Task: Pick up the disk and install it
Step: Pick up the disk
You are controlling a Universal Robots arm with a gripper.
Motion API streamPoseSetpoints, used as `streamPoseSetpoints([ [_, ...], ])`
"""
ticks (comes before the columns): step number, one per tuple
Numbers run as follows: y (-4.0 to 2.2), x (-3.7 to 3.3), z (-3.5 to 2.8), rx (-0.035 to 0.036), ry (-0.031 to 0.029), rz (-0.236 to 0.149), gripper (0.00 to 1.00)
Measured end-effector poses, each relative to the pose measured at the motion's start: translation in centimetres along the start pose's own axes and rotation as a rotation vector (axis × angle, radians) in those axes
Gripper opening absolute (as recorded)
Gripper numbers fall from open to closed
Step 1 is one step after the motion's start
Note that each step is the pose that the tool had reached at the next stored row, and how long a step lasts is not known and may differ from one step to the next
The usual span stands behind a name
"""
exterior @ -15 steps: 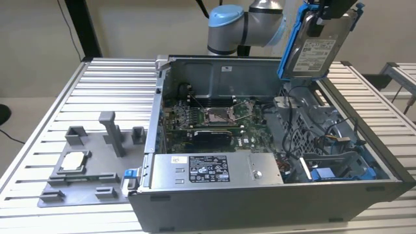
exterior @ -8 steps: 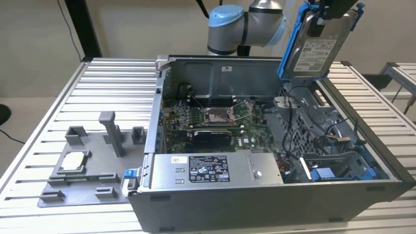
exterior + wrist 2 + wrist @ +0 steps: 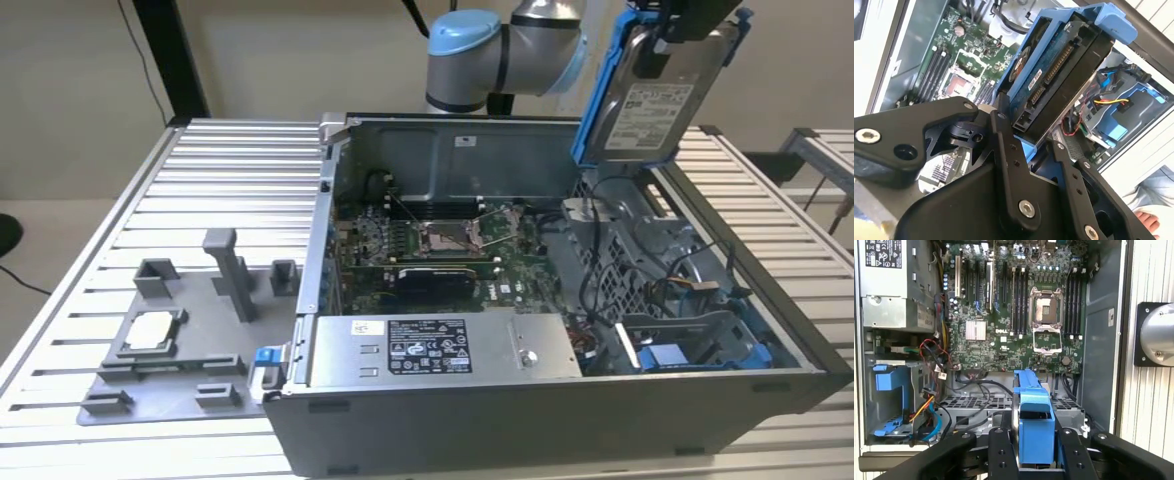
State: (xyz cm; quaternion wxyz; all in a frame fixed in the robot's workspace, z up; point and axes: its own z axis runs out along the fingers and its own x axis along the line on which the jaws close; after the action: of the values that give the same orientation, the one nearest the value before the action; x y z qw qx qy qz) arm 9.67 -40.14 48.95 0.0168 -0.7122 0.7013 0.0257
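Disk [image 3: 651, 100], clamped between closed jaws and held near-upright above the open case [image 3: 534, 420], over its drive-bay side at the exterior view's right; case stands on the bench [image 3: 227, 170].

Disk [image 3: 651, 105]: silver, white printed label, bright blue carrier. Claw [image 3: 1036, 440]: matte black. Motherboard [image 3: 1004, 340]: green. Power supply [image 3: 441, 345]: grey, black-and-white label. Table [image 3: 227, 190]: pale silver, ribbed stripes. Fixture plate [image 3: 167, 385]: grey.
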Motion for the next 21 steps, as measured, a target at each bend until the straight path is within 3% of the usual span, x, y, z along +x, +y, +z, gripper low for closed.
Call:
streamPoseSetpoints([
  [15, 0.03, 3.46, -0.23, 0.0001, -0.0025, 0.0, 0.0],
  [21, 0.04, 3.95, -1.07, 0.0002, -0.0066, 0.0, 0.0],
])
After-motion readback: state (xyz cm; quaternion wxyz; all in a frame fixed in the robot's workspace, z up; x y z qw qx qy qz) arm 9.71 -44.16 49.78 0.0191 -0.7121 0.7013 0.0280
